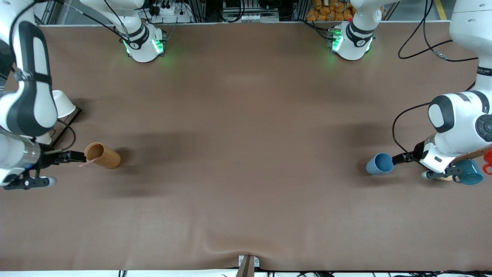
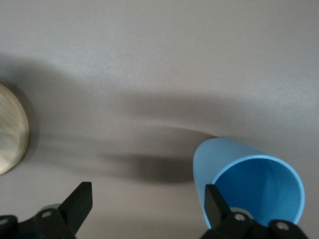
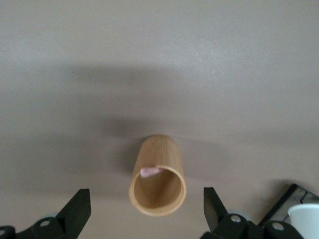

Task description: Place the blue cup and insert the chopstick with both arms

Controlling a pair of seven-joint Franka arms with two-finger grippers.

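Front view: left hand [image 1: 399, 157] wide at blue cup [image 1: 379, 164]; right hand [image 1: 73, 157] wide by chopstick [image 1: 86, 163]. Next: grasp both.

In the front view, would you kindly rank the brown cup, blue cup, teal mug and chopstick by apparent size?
1. Brown cup, largest.
2. Teal mug and blue cup look about alike; the mug is partly hidden by the left arm, so I won't rank them.
3. Chopstick, only a small tip shows.
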